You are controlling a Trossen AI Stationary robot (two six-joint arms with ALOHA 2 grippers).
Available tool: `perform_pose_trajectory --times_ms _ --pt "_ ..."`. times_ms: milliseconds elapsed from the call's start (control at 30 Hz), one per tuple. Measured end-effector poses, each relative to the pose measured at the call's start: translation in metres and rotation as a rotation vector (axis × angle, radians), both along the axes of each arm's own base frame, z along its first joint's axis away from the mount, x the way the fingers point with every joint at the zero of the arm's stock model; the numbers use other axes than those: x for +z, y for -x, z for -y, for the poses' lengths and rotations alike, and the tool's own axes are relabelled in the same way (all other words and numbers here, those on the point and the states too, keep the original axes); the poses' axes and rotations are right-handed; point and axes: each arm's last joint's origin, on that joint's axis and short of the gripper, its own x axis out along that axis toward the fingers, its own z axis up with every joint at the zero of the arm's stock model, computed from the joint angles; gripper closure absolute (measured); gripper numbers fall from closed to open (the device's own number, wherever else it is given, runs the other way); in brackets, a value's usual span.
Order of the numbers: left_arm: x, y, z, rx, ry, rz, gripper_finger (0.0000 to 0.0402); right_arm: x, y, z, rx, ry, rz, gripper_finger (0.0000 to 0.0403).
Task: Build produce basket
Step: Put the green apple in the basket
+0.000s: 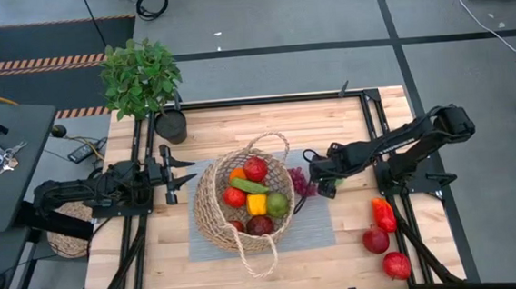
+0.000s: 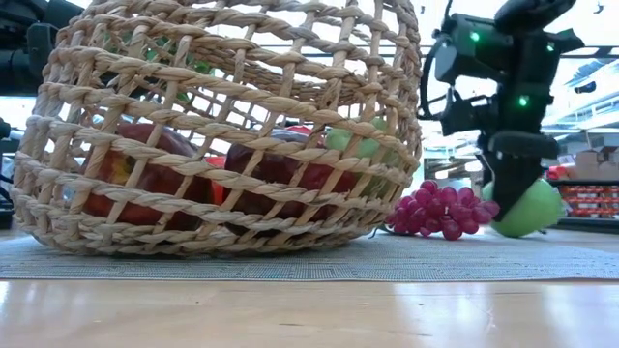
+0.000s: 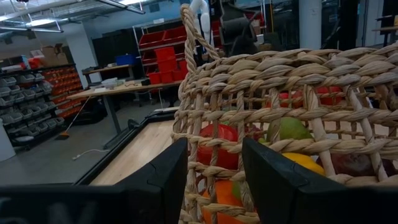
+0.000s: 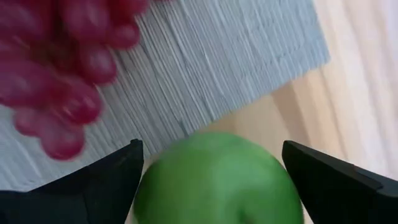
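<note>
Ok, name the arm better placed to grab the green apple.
Right. Its pincer is open and straddles the green apple beside the grapes; the left pincer sits across the basket.

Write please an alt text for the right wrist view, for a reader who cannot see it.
The right gripper is open, its two dark fingers standing on either side of a green apple just below the camera. Beside the apple, purple grapes lie on a grey mat, whose corner ends on the pale wooden table.
</note>
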Motion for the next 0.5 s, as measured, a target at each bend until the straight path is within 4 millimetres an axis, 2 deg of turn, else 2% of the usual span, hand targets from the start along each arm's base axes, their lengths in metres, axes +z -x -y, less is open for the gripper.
perform_pose_trajectory --times_ms 167,333,500 --pt "0.0001 0.0 0.0 0.0 0.0 0.0 0.0241 -0.0111 0.0092 0.0006 -0.043 -0.007 -0.029 0.0026" --pt "0.0 0.0 0.0 0.0 0.0 0.0 0.0241 -0.0122 0.0104 -0.0004 -0.046 -0.006 -0.029 0.0053" --pt "0.0001 0.0 0.0 0.0 0.0 0.001 0.0241 -0.0095 0.0093 -0.0011 -0.042 -0.006 -0.036 0.0064"
